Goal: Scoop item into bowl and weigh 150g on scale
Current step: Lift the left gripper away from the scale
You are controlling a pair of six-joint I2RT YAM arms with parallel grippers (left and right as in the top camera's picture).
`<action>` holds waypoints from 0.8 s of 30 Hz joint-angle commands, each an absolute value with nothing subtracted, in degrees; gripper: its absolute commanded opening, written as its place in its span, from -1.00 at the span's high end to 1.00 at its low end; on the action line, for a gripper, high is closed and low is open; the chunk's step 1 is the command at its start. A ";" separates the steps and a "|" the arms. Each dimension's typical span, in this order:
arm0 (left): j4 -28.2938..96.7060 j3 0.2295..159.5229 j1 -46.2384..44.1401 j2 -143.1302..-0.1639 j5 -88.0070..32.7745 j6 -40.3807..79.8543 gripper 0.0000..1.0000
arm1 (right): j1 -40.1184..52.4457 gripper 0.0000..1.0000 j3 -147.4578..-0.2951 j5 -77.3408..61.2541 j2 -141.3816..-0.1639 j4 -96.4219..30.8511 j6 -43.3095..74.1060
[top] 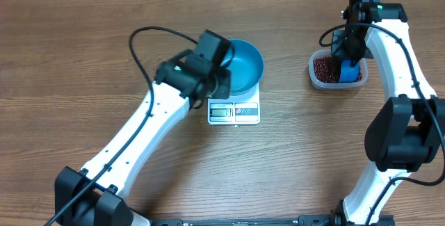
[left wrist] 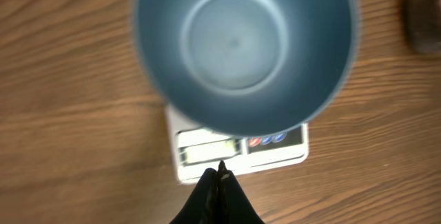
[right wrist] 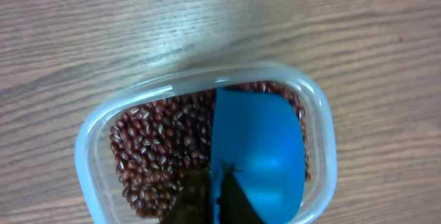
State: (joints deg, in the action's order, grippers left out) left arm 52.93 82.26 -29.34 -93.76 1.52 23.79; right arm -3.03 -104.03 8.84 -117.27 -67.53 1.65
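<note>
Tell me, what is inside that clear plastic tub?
Small red-brown beans lie in the clear tub, with a blue scoop resting among them. The scoop covers whatever beans lie beneath it, and its handle cannot be seen.

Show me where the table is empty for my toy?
Bare wood lies between the scale and the tub, in front between the left arm and right arm, and far left of the bowl. Crowded: left gripper at bowl and scale; scoop in tub.
</note>
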 commanded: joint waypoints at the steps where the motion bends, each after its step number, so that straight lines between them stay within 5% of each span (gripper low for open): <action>1: 55.57 83.24 -27.03 -93.14 -1.48 22.94 0.92 | -4.36 0.72 -102.19 11.07 -119.96 -68.45 1.48; 24: 57.93 80.51 -31.16 -95.61 -2.52 21.61 0.92 | -4.36 0.93 -102.19 10.26 -119.96 -72.34 1.56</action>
State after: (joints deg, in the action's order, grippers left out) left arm 57.78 81.71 -29.06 -94.02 -1.78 22.28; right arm -3.01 -104.09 8.29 -117.27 -71.48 1.48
